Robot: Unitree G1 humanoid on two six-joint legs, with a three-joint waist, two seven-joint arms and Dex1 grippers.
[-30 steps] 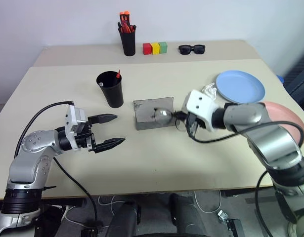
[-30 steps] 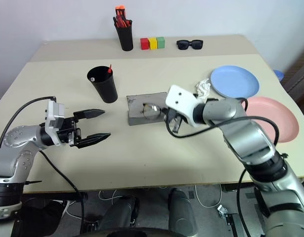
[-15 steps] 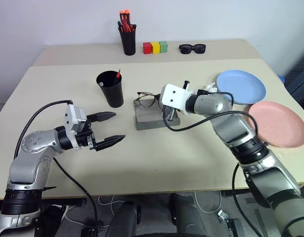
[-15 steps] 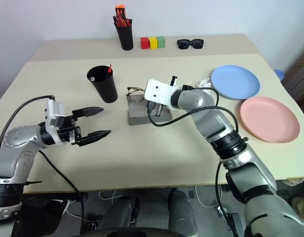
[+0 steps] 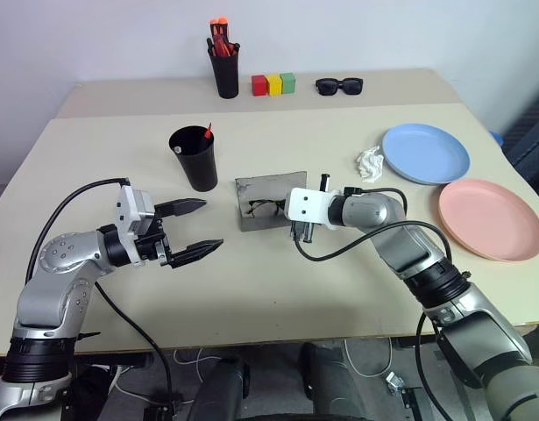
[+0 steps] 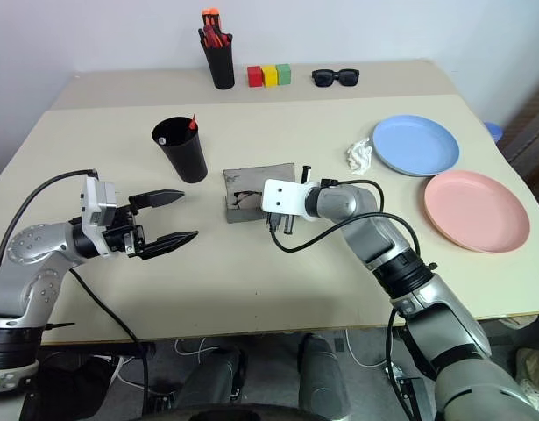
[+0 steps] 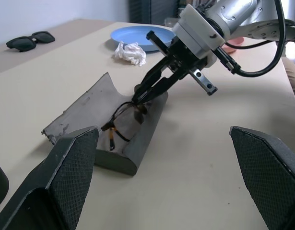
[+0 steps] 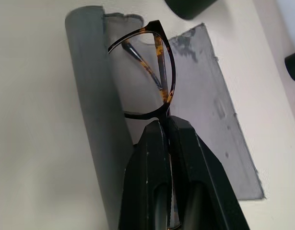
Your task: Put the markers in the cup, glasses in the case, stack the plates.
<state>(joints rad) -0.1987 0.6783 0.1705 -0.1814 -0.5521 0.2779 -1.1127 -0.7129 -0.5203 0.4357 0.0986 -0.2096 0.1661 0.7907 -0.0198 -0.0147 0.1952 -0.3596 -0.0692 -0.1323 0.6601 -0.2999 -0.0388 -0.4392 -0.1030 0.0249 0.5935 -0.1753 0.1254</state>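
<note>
Nearest the robot, the left gripper hangs level above the bare table, its two black fingers spread wide on nothing, aimed towards the middle of the table and well short of the case. Farther out, the right gripper reaches in from the right, angled downward, its fingers pinched tight on the frame of the glasses, which sit partly inside the open grey case with one lens over the trough. The main risk, as I judge it, is in the release: the grip is on a thin rim near the bridge, so opening while the frame is tilted could let the glasses tip onto the case's raised front roll or slide out onto the table. Pushing down further could bend the wire or shove the light case, which nothing is bracing. Beyond the case, the black cup stands with both markers apparently already in it. To the right, the light blue plate and salmon plate lie side by side, not stacked, a crumpled white scrap just beside the blue one.
</note>
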